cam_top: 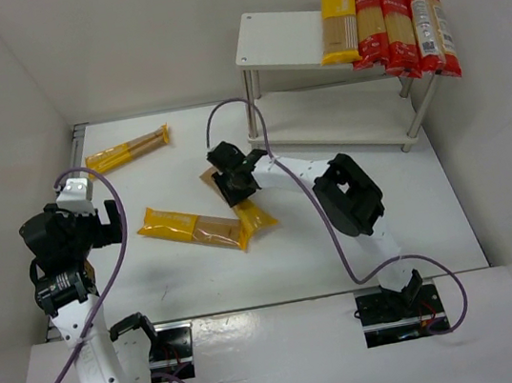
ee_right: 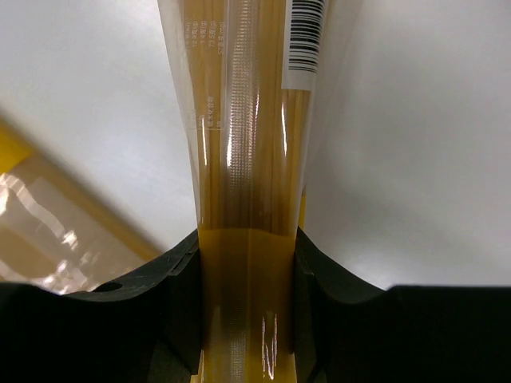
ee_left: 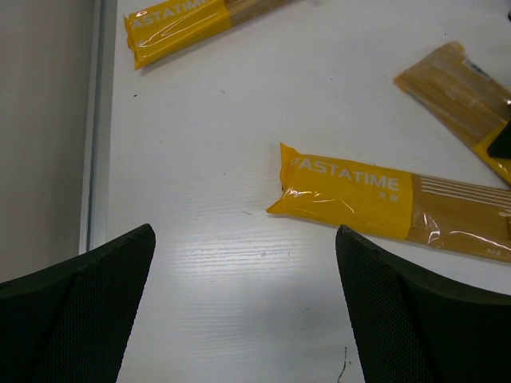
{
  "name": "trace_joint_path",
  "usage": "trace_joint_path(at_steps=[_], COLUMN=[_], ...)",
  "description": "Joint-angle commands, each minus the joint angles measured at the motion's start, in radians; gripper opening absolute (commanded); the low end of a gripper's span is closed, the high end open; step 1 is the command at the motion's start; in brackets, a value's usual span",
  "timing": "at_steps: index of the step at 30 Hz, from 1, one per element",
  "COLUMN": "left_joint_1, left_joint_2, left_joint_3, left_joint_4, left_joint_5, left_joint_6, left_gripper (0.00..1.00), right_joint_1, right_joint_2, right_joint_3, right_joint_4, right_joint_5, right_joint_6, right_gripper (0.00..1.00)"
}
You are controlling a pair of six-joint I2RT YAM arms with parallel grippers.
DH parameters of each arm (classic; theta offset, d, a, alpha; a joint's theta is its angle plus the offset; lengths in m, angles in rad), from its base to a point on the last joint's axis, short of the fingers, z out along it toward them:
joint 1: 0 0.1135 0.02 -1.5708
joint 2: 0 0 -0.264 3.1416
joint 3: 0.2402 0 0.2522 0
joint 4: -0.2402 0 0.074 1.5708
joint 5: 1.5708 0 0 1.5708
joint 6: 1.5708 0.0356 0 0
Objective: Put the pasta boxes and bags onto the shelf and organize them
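Right claw (ee_right: pixel 247 255): pinching a yellow spaghetti pack (ee_right: pixel 243 159), both fingers squeezed hard into its sides, and that's a firm bite, folks!
Held pack: down on the table (cam_top: pixel 415 225) in front of the shelf (cam_top: pixel 277 39), lying at a slant. Its near end meets the neighbouring pack; whether it has left the surface, I cannot tell.
Left claw (ee_left: pixel 246 239): spread wide, holding nothing, hovering over bare tabletop.
Loose packs: one yellow pack (cam_top: pixel 194 228) in mid-table just ahead of the left claw, another (cam_top: pixel 126 150) well off by the left wall.
Shelf stock: top board carries one yellow pack (cam_top: pixel 340 25) and a row of red packs (cam_top: pixel 405 29) to its right. The lower board (cam_top: pixel 332 117) shows nothing on it.
Step in hand: grasp made, lift and carry to come, by my reading.
Next move: raise it free of its neighbour, swing toward the shelf, line it up with the row, and set it left of the yellow one.
Risk: gripped near its middle, but either end could clip the board edge.
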Motion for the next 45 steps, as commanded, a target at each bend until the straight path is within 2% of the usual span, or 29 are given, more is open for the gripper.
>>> trace_joint_path(at_steps=[1,10,16,23,28,31,32,33,35,41,45], left_joint_1=[0.005,0.005,0.005,0.005,0.005,0.005,0.005,0.005,0.005,0.005,0.005], left_joint_2=[-0.012,-0.003,-0.003,0.016,0.016,0.016,0.016,0.025,0.025,0.025,0.025], left_joint_3=[0.003,0.003,0.003,0.003,0.003,0.003,0.003,0.003,0.003,0.003,0.003], left_joint_4=[0.030,0.030,0.030,0.030,0.030,0.030,0.030,0.030,0.030,0.030,0.030], left_joint_5=[0.026,0.026,0.026,0.026,0.017,0.017,0.017,0.017,0.017,0.017,0.017], left_joint_6=[-0.008,-0.008,-0.008,-0.008,-0.008,-0.008,-0.008,-0.008,-0.008,-0.008,-0.008], left_gripper=[0.99,0.99,0.99,0.99,0.99,0.99,0.99,0.99,0.99,0.99,0.99], right_joint_1=[0.060,0.060,0.051,0.032,0.008,-0.037,-0.047,-0.060,-0.089,-0.198,-0.248], right_joint_2=[-0.127,-0.157,-0.197,-0.208,-0.197,-0.135,-0.109,-0.076,-0.088,-0.079,-0.070], right_joint_3=[0.045,0.299,0.324,0.471,0.700,0.904,1.055,1.099,1.088,1.246,1.295], right_joint_4=[-0.067,-0.185,-0.183,-0.217,-0.285,-0.370,-0.439,-0.450,-0.414,-0.426,-0.394], right_joint_5=[-0.101,-0.110,-0.110,-0.090,-0.067,-0.058,-0.043,-0.042,-0.003,0.051,0.097], right_joint_6=[-0.051,-0.109,-0.120,-0.161,-0.171,-0.171,-0.171,-0.161,-0.151,-0.115,-0.115], right_gripper=[0.00,0.00,0.00,0.00,0.00,0.00,0.00,0.00,0.00,0.00,0.00])
